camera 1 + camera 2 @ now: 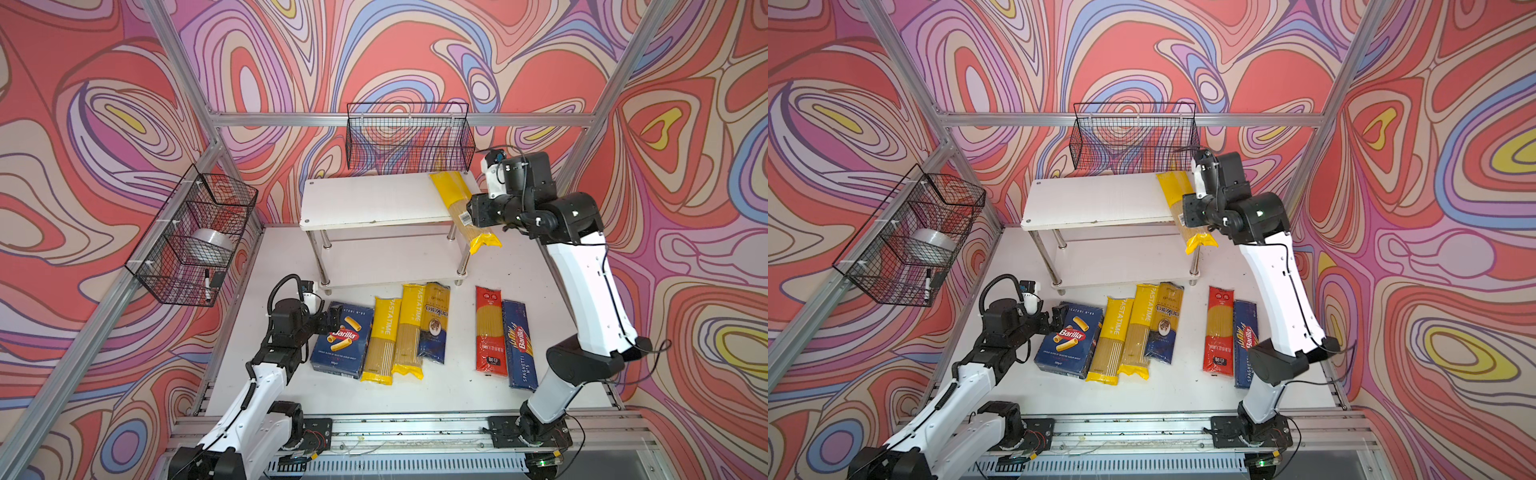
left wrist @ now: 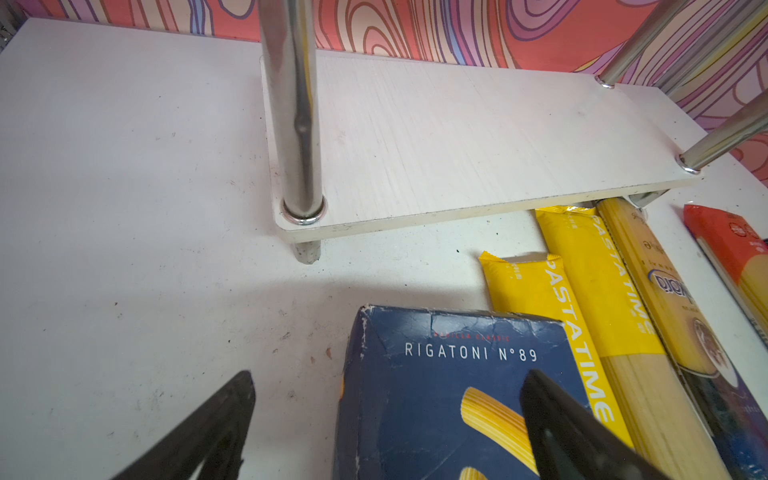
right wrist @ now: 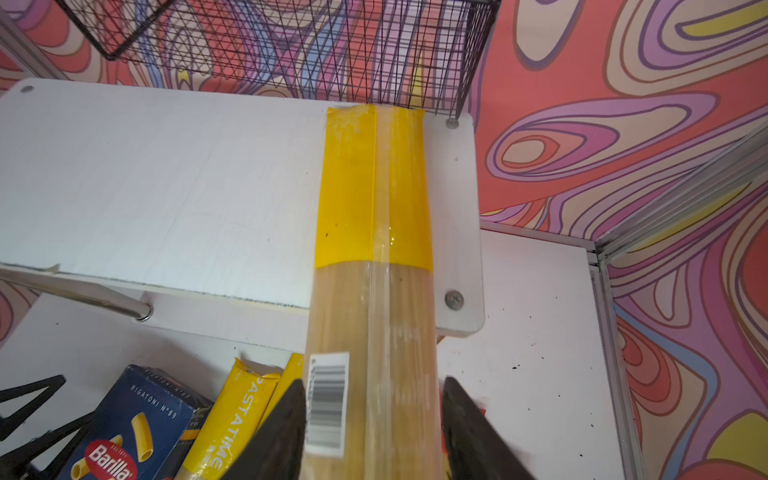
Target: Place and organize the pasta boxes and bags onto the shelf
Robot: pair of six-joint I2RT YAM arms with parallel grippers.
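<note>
- Yellow-and-clear spaghetti pack [image 3: 374,249]: its yellow end lies on the top board of the shelf [image 3: 166,187], straight out ahead of my right fingertips, beside the board's corner screws. Its clear, barcoded end overhangs the front edge and runs back between my right fingers.
- Right gripper [image 3: 374,382]: jaws partway apart, one finger along each long side of that pack. The barcode-side finger looks to touch the wrap and the other sits very close. I cannot tell whether they grip the pack or only flank it.
- Black wire basket [image 3: 291,41]: on the wall just past the pack's far end, above the board.
- Left gripper [image 2: 390,374]: jaws wide apart, nothing held. One finger is over the bare table [image 2: 124,249], the other over the rigatoni box [image 2: 415,415]. The box's side edge lies between them.
- Ahead of my left fingertips: the shelf's lower board and a chrome leg [image 2: 297,124].
- Past the rigatoni box, flat on the table: second yellow pack [image 1: 381,340], third yellow pack [image 1: 409,328], ankara bag [image 1: 434,324].
- After a gap, side by side: red pack [image 1: 490,332] and Spaghetti n.5 box [image 1: 519,345].
</note>
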